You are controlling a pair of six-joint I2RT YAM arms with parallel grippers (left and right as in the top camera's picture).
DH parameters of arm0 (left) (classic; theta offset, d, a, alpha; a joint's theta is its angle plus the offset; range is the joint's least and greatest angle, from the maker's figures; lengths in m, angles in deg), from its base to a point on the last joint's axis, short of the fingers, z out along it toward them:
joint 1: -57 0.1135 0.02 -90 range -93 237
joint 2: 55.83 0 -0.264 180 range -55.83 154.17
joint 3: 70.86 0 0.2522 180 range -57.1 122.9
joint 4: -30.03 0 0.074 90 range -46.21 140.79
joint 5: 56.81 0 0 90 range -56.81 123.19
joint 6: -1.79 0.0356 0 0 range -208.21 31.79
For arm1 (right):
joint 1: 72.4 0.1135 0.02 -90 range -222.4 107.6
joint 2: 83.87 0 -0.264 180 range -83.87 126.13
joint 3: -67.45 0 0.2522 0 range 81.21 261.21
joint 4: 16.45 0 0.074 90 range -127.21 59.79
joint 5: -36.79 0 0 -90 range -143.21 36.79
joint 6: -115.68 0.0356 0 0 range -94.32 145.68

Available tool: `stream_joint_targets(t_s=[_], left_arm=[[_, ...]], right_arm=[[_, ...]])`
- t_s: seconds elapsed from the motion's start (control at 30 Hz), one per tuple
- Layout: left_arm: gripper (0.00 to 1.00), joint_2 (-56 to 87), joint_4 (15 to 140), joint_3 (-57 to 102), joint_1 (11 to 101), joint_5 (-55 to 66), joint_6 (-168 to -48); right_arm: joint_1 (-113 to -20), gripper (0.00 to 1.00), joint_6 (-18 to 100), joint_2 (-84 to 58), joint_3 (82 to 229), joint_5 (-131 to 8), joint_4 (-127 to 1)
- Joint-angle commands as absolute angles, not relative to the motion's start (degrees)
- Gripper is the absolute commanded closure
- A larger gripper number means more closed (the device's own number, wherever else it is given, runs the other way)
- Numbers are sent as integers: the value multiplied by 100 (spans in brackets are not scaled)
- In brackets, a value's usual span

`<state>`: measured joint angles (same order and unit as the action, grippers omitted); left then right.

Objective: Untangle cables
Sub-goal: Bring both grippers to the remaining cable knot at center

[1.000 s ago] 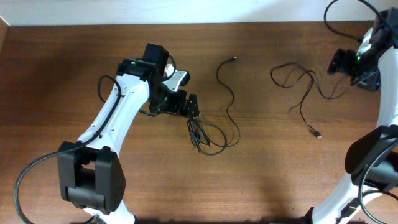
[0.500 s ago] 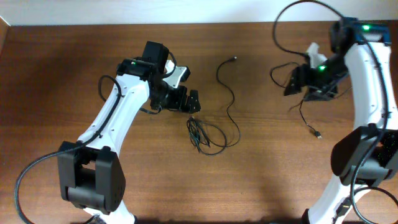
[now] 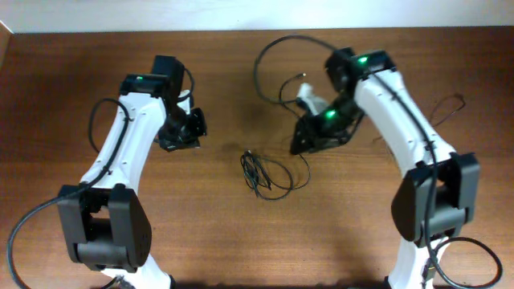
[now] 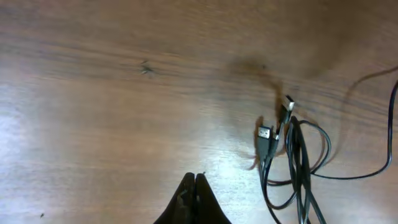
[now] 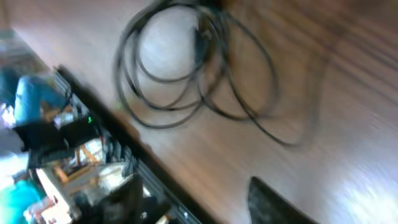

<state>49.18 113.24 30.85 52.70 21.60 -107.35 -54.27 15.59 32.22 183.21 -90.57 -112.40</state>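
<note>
The wooden desk [image 3: 48, 229] shows a job that is, at best, partly done. The left gripper [image 4: 194, 186] hovers left of the pile, its jaws pressed together on nothing. The right gripper [image 3: 301, 144] hangs just up and right of the pile. Its jaws look apart in a blurred view, with nothing visibly held. One thin cable [image 3: 446, 108] lies well apart at the far right. The looped cable bundle [image 3: 261, 172] sits mid-desk, its plugs [image 4: 266, 134] bunched together, so those loops are yet to be separated.

1. Left arm [image 3: 128, 152] and right arm [image 3: 397, 104]: white shell links, chunky black joints and bases.
2. Tiny green LEDs [image 3: 361, 59] glowing up near the wrists.
3. Thick black wires [image 3: 281, 38] looping off both arms.
4. Left gripper [image 4: 194, 179] and right gripper [image 3: 303, 143] are all black, and there's a white block by the right one.
</note>
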Motion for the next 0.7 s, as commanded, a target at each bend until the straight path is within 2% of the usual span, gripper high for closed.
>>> stream_joint_targets(t_s=[0.0, 0.13, 0.23, 0.33, 0.43, 0.47, 0.57, 0.67], left_arm=[[96, 4885, 11396, 3089, 5465, 2037, -10807], [90, 4885, 11506, 3089, 5583, 2057, -10763], [87, 4885, 11582, 3089, 5629, 2048, -10590], [89, 4885, 11812, 3052, 5626, 1829, -10346], [86, 4905, 11689, 2774, 5626, 1025, -9720], [83, 4907, 11617, 2641, 5626, 605, -9379], [73, 4916, 11779, 2534, 5626, -1058, -7760], [63, 4916, 11777, 2534, 5626, -1512, -7554]], right_arm=[[-4730, 50, 1465, 3200, 18078, -9501, -10823], [-4120, 49, 2573, 3200, 17845, -8803, -9992], [-3812, 56, 3336, 3200, 17630, -7905, -9533], [-3746, 95, 3592, 3200, 17407, -7385, -9411], [-3847, 96, 3754, 3200, 17401, -7341, -9219], [-3965, 96, 3762, 3198, 17405, -7894, -9138], [-4439, 96, 2794, 3111, 17416, -10801, -8884], [-4929, 96, 2805, 3082, 17416, -11345, -9000]])
